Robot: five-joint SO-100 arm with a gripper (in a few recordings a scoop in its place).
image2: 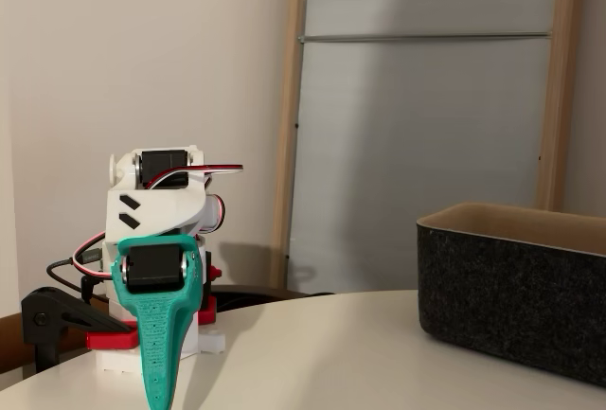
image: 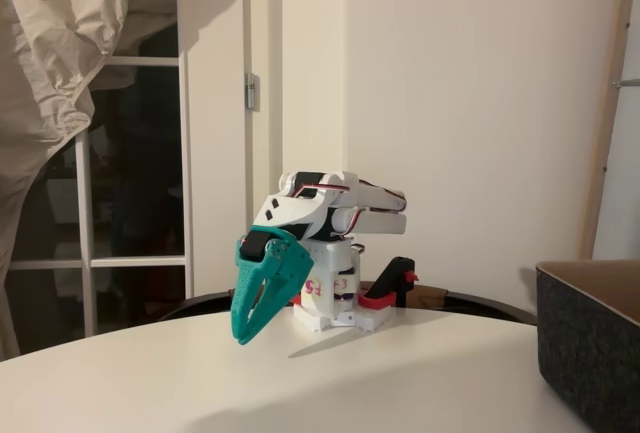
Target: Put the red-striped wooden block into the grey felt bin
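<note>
While I scan both fixed views for the red-striped wooden block, I find nothing of it on the pale round table [image: 420, 373], so I cannot tell where it lies. Nearest the lens, at the lower right of the frame, the grey felt bin [image: 590, 343] stands on the table with its dark wall toward me and a strip of tan inside showing over the rim; from the other side it fills the right of the frame [image2: 516, 311], well apart from the arm. Further back, left of centre, the teal gripper [image: 243, 333] points outward and slightly down with its tip well above the tabletop, the white arm folded low over its base. That looks to me like a parked pose, kept compact so nothing is knocked. Its jaws seem drawn together into a narrow wedge with nothing between them; head-on [image2: 157, 396] it reads as one thin blade. Behind the base sit the red and black clamps [image: 385, 293] that fix it to the table edge, and beyond them a plain wall and a dark glazed door.
</note>
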